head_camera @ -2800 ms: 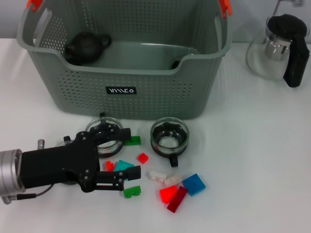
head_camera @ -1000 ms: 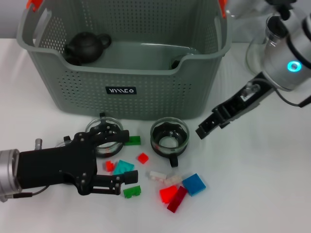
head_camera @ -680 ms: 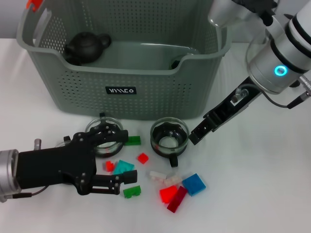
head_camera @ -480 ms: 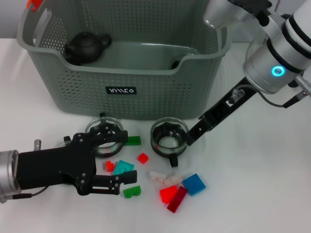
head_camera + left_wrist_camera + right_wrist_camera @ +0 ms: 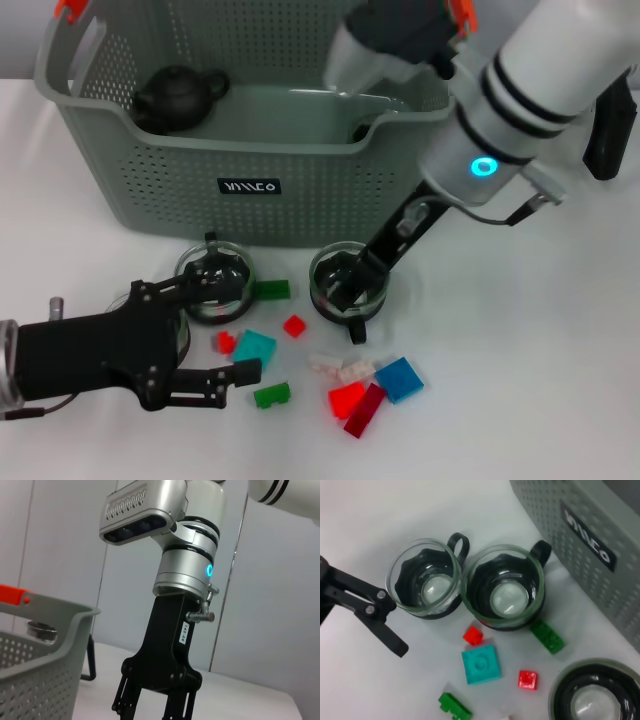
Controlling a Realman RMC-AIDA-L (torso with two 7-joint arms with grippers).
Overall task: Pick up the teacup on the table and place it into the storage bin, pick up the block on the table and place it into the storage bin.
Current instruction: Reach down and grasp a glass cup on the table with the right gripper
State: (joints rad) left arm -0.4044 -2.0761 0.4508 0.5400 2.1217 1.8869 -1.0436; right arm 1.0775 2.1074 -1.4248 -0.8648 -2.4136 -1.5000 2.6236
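Right gripper (image 5: 350,283) — brought in from outside the head view, lowered to the rim of the teacup (image 5: 348,281) before the storage bin (image 5: 270,195). Left gripper (image 5: 215,340) — drawn slightly back and down.

Perforated matt plastic storage bin (image 5: 300,190)

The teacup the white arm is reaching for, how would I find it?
Find the big grey-green storage bin. On the table in front of it, right of its black label, stands a glass teacup with a dark inside. It alone has the right gripper at it; the other teacups sit further left.
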